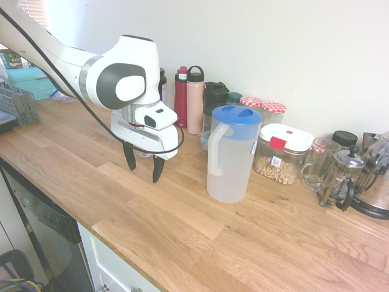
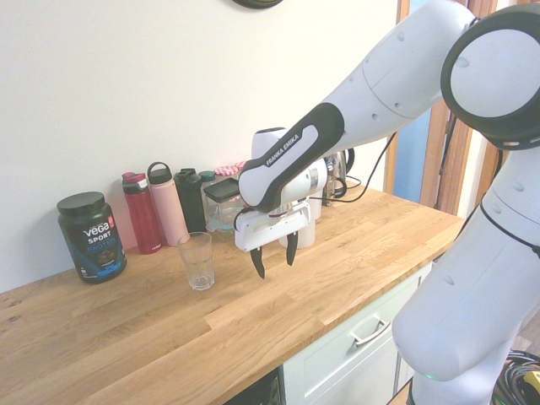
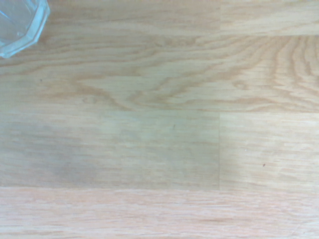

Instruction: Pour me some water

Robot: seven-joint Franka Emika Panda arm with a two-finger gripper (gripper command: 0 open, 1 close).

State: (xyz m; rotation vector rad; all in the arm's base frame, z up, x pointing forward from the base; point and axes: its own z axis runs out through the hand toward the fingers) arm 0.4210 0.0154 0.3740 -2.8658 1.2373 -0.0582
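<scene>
Pincer [image 1: 143, 171] spread, fingers pointing down over the wooden desk [image 1: 146, 225], nothing between them. Task item: water [image 1: 227, 173], in the tall frosted pitcher [image 1: 250, 146] with blue lid and side handle, upright on the desk, near the pincer; the fill level can't be read. Black protein tub [image 2: 92, 238] stands by the wall, at the other end of the row from the pitcher. Container with white lid and red tab [image 1: 282, 153] sits just beside the pitcher, pale pieces inside. Red bottle [image 2: 142, 213] and pink bottle [image 2: 168, 207] stand side by side against the wall, dark bottle [image 2: 190, 201] next to the pink one. French press [image 1: 342, 176] is past the container, a glass mug [image 1: 318, 164] between. Drinking glass [image 2: 197, 262] upright in front of the bottles; a corner of it shows in the wrist view.
</scene>
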